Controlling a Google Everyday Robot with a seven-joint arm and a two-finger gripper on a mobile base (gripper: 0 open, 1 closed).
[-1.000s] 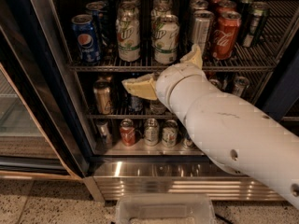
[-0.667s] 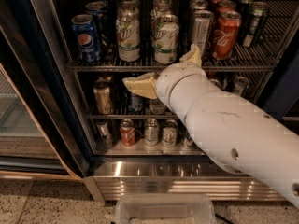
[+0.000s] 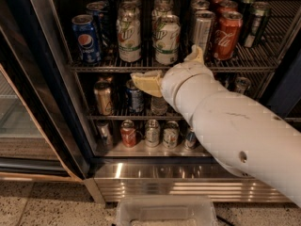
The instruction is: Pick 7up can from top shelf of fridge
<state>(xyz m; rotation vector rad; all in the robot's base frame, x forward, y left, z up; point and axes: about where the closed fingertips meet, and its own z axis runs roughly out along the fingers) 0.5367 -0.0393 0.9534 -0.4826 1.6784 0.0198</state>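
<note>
Two 7up cans stand at the front of the top shelf (image 3: 254, 61) of the fridge (image 3: 188, 182): one on the left (image 3: 129, 39) and one on the right (image 3: 167, 39), with more of the same in rows behind them. My gripper (image 3: 166, 63) is open just in front of the shelf's front bar, below the right 7up can. One cream finger (image 3: 146, 83) points left under the shelf edge; the other finger (image 3: 195, 54) points up beside the can. It holds nothing. My white arm covers the right part of the lower shelves.
On the top shelf are a blue Pepsi can (image 3: 87, 39) at left, and a silver can (image 3: 203, 29), red Coca-Cola can (image 3: 227, 34) and dark can (image 3: 256, 25) at right. Lower shelves hold several cans. The open glass door (image 3: 28, 102) stands left. A white bin (image 3: 164, 213) sits on the floor.
The gripper has edged very slightly up and right toward the right 7up can. Nothing else has moved.
</note>
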